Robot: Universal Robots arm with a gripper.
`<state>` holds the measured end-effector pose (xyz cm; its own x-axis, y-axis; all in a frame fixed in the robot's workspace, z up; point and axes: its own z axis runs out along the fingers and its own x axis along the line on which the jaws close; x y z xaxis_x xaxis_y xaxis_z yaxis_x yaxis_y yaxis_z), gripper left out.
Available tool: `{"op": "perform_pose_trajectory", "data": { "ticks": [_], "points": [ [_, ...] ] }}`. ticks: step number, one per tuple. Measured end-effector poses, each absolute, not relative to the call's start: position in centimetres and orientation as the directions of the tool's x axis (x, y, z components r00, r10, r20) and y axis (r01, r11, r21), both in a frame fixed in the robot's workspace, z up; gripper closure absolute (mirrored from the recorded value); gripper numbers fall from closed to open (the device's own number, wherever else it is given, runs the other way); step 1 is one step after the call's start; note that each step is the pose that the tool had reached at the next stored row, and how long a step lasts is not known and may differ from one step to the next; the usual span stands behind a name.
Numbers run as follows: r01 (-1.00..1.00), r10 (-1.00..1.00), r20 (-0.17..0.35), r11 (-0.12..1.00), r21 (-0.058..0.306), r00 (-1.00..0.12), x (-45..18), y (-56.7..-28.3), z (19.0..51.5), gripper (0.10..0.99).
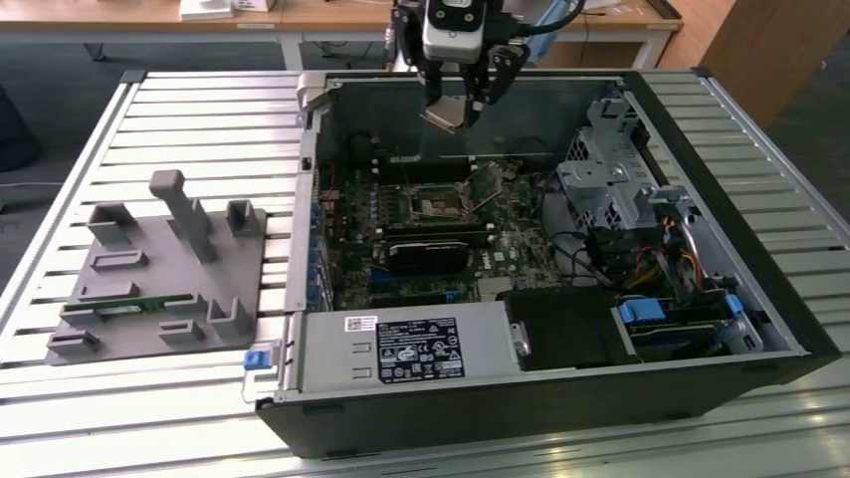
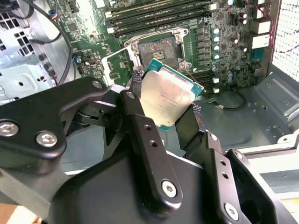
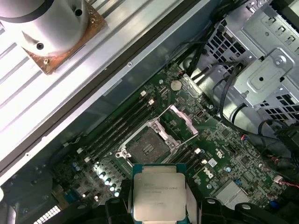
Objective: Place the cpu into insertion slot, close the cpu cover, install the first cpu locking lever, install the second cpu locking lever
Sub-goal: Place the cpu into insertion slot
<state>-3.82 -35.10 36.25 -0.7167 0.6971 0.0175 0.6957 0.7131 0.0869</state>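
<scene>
My gripper [image 1: 459, 106] hangs above the back of the open computer case, shut on the cpu [image 1: 448, 117], a flat square chip with a dull silvery top. In the second wrist view the cpu [image 2: 166, 98] sits tilted between the two black fingers [image 2: 140, 121], well above the board. The insertion slot [image 1: 439, 202] lies below it on the green motherboard, square, black and silver-rimmed, with nothing in it [image 3: 147, 148]. The cpu cover [image 3: 183, 120], a thin silver frame, stands flipped up at one side of the slot [image 2: 161, 51].
A black rectangular card [image 1: 432, 249] lies just in front of the slot. The drive cage [image 1: 618, 189] and cables fill the case at the exterior view's right, with the power supply [image 1: 398, 349] in front. A grey fixture [image 1: 159, 269] with upright pegs stands on the slatted table.
</scene>
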Motion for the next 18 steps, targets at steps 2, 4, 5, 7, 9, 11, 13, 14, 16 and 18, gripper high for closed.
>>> {"op": "perform_pose_trajectory", "data": {
  "ticks": [2,4,5,7,9,11,13,14,16,18],
  "points": [
    [0.706,0.708,0.018,0.703,0.087,-0.706,-3.82,-35.1,36.23,0.545],
    [0.716,0.717,0.018,0.693,0.087,-0.697,-3.82,-35.1,36.23,0.545],
    [0.72,0.722,0.018,0.688,0.087,-0.692,-3.82,-35.1,36.22,0.545],
    [0.731,0.732,0.018,0.677,0.087,-0.681,-3.82,-35.1,36.21,0.545],
    [0.742,0.744,0.018,0.664,0.087,-0.668,-3.82,-35.1,36.21,0.545],
    [0.754,0.756,0.018,0.651,0.087,-0.654,-3.82,-35.1,36.2,0.545],
    [0.767,0.769,0.018,0.636,0.087,-0.64,-3.82,-35.1,36.19,0.545],
    [0.773,0.775,0.018,0.628,0.087,-0.632,-3.82,-35.09,36.18,0.545],
    [0.786,0.788,0.017,0.612,0.087,-0.615,-3.82,-35.09,36.17,0.545],
    [0.799,0.801,0.017,0.595,0.087,-0.598,-3.82,-35.09,36.16,0.545]
  ]
}}
